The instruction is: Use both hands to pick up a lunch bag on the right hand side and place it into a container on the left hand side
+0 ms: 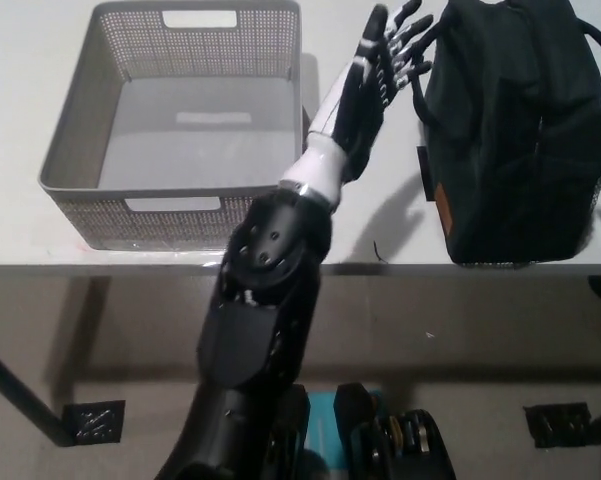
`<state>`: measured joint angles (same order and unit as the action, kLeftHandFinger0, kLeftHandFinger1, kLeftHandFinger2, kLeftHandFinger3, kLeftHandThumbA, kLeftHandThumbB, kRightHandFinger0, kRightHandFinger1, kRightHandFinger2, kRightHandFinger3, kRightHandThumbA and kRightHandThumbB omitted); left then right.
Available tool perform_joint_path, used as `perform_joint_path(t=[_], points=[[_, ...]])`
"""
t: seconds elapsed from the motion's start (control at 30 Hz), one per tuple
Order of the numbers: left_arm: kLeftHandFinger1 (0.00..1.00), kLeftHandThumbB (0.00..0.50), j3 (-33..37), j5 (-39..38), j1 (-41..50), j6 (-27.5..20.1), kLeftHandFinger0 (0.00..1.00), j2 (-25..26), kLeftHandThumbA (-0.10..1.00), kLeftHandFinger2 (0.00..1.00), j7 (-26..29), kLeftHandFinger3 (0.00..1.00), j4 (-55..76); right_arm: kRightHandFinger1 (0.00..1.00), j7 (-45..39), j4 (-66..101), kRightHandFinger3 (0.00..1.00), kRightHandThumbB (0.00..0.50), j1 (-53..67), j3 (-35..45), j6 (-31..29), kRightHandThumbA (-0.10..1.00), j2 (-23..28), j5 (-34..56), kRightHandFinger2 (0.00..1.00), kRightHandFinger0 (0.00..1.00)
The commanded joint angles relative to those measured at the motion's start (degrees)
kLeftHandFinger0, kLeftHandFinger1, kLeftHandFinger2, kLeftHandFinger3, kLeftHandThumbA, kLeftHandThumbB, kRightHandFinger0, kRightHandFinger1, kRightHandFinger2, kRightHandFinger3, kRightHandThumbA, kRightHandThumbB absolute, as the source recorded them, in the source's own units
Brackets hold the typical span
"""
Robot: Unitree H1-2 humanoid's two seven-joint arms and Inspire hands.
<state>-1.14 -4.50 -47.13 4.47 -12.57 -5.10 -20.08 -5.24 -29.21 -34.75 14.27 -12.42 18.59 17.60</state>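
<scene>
A black lunch bag stands upright on the right of the white table, with a small orange tag on its left face. An empty grey perforated basket sits on the left. My left hand reaches up the middle between them. It is open, fingers spread and pointing away from me, and the fingertips lie right by the bag's upper left side and strap. It holds nothing. My right hand does not show.
The table's front edge runs across the middle of the picture, with floor below it. A table leg and black foot plates show on the floor.
</scene>
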Motion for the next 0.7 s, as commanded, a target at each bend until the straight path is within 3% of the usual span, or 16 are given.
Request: perform_joint_path(t=[0.0, 0.1, 0.2, 0.23, 0.47, 0.67], points=[[1.00, 0.391, -1.94, -1.50, -6.19, -1.88, 1.00, -1.64, 1.00, 1.00, 3.98, 1.00, -3.76, 1.00, -3.47, -4.81, 1.00, 0.185, -6.81, 0.14, 0.16, 1.00, 2.35, 1.58, 1.00, 1.00], [1.00, 0.398, -2.00, -1.48, -6.83, -1.50, 1.00, -1.61, 1.00, 1.00, 3.99, 1.00, -4.30, 1.00, -4.37, -4.84, 1.00, 0.169, -7.26, 0.06, 0.51, 1.00, 2.13, 1.93, 1.00, 1.00], [1.00, 0.412, -1.64, -0.76, -8.29, -2.01, 1.00, -1.63, 1.00, 1.00, 4.24, 1.00, -6.37, 1.00, -4.70, -7.16, 1.00, 0.184, -9.05, 0.52, 1.31, 1.00, 2.04, 2.56, 1.00, 1.00], [1.00, 0.444, -1.76, -0.76, -8.73, -1.50, 1.00, -1.75, 1.00, 1.00, 4.56, 1.00, -7.14, 1.00, -5.17, -8.23, 1.00, 0.197, -9.56, 0.53, 1.20, 1.00, 2.08, 2.71, 1.00, 1.00], [1.00, 0.410, -2.00, -0.52, -11.00, -2.14, 1.00, -1.62, 1.00, 1.00, 5.71, 1.00, -12.29, 1.00, -7.58, -16.18, 1.00, 0.195, -13.01, 1.70, 0.55, 1.00, 1.78, 4.84, 1.00, 1.00], [1.00, 0.395, -1.81, 0.45, -13.12, -5.36, 1.00, -0.26, 1.00, 1.00, 6.32, 1.00, -18.88, 1.00, -9.33, -20.29, 1.00, 0.179, -14.94, 2.17, -0.09, 1.00, 2.21, 5.42, 1.00, 1.00]])
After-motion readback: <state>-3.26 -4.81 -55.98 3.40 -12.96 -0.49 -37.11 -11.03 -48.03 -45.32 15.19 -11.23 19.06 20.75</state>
